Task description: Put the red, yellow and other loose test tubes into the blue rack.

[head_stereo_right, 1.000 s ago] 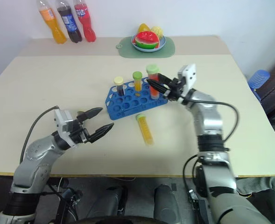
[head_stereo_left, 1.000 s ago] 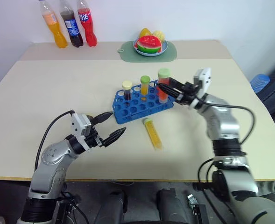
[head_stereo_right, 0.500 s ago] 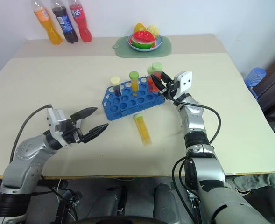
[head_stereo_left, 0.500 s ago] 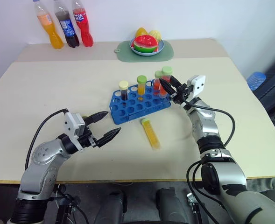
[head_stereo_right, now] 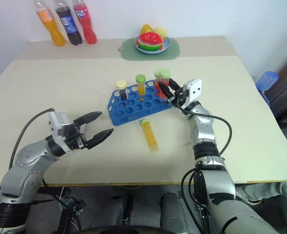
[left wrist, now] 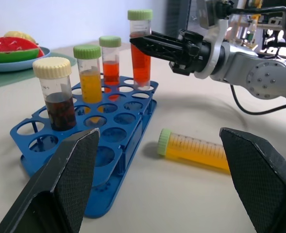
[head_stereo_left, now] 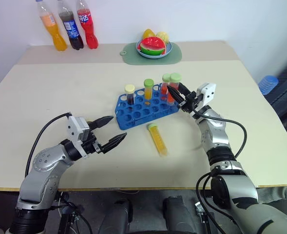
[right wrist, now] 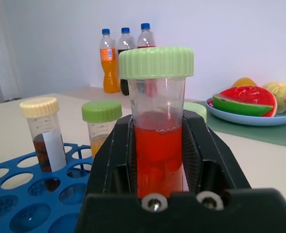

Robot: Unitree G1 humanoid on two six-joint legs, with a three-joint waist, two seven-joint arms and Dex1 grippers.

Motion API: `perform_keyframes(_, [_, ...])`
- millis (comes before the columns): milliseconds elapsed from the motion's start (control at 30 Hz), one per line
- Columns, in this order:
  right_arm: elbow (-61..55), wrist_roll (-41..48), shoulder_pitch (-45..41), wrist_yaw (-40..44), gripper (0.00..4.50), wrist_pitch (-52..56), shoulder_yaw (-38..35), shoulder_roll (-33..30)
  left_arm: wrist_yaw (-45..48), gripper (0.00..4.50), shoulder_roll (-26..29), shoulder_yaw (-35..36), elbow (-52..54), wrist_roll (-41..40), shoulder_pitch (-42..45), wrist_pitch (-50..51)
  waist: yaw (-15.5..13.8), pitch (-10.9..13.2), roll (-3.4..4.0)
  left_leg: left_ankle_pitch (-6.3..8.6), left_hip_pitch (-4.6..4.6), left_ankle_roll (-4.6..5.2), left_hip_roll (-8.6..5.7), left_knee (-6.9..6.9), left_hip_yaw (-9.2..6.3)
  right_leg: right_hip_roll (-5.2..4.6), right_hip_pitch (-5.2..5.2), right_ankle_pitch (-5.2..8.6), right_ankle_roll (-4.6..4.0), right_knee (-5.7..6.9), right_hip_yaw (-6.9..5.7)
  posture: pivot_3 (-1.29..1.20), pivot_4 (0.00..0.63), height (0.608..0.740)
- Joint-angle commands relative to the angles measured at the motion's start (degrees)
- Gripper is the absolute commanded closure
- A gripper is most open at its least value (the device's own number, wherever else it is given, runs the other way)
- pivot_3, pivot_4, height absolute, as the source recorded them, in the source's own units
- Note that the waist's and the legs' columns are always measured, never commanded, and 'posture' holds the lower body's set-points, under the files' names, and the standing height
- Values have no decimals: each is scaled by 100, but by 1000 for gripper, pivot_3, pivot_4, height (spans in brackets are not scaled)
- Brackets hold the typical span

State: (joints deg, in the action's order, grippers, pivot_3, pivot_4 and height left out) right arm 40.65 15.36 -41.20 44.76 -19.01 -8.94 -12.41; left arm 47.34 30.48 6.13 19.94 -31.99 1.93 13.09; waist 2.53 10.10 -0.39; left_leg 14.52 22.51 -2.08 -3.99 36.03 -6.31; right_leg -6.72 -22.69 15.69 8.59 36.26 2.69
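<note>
Right gripper [left wrist: 147, 41], clamped on an upright green-capped clear plastic tube of red liquid [left wrist: 141, 48], directly above the bright blue plastic grid rack [left wrist: 106, 141]; left gripper [head_stereo_left: 115, 130] wide open, empty.

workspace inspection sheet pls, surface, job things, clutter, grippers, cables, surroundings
surface: beige table, bare in front.
job's things: blue rack holds three capped tubes, dark, orange, red; a fourth, the red tube, is gripped, lower end at a corner hole; yellow tube lies loose in front of rack.
clutter: three soda bottles, fruit plate on green mat, all at far edge.
grippers: left gripper open, empty; right gripper shut on red tube.
cables: black cable loops along each arm.
surroundings: white wall; blue object beyond right edge.
</note>
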Motion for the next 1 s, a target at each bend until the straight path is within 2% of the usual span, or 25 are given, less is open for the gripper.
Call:
perform_keyframes(33, [-115, 1, 65, -50, 3604, 33, 17, -56, 25, 377, 38, 105, 205, -86, 34, -26, 0, 0, 0, 0, 0, 0, 0, 0, 0, 0, 0, 0, 0, 0, 0, 0, 150, 740])
perform_keyframes(1000, [-155, 58, 357, -223, 3604, 86, 10, -49, 188, 377, 10, 123, 6, -11, 48, -153, -6, -1, 2, 0, -3, 0, 0, 0, -1, 1, 4, 0, 0, -1, 0, 0, 150, 740])
